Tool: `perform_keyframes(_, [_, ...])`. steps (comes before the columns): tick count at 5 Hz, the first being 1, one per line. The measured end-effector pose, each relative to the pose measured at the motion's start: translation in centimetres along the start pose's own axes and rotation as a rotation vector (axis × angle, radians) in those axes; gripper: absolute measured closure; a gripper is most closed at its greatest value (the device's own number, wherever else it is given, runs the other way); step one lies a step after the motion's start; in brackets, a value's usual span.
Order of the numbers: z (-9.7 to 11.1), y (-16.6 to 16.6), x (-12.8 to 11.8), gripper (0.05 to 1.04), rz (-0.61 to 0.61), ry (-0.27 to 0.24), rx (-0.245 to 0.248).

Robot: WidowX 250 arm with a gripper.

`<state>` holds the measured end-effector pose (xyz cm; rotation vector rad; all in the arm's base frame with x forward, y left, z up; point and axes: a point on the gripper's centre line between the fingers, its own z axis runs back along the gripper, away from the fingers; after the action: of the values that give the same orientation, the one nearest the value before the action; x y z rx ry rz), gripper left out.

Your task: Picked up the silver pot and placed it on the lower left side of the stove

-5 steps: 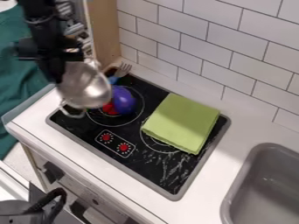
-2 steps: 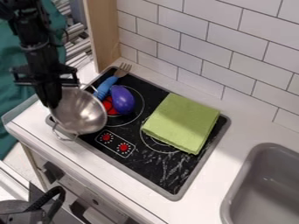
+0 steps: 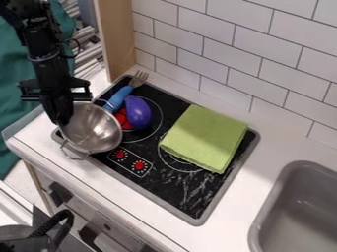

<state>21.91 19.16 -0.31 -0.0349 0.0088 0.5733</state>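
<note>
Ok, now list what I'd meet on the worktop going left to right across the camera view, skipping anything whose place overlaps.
Silver pot → purple eggplant → folded green cloth → grey sink.

Bright, soft light covers the white counter [image 3: 233, 206] and the wall tiles [image 3: 230, 59]; its source cannot be told. Highlights shine inside the silver pot [image 3: 92, 132] near the counter's front left edge. Pale streaks cross the black stove [image 3: 154, 182], glare or marks. Gentle shading darkens the sink's [image 3: 263, 226] inner walls.
</note>
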Motion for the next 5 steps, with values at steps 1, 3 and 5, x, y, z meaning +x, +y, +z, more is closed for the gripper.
perform_keyframes(1, [0.2,-0.1,0.3,0.614,-0.016,-0.002,-0.009])
perform_keyframes(3, [3.7,-1.2,1.9,0.071,-0.124,-0.121,0.035])
perform_keyframes(5, [7.0,-6.5,2.9,0.073,-0.331,-0.26,0.032])
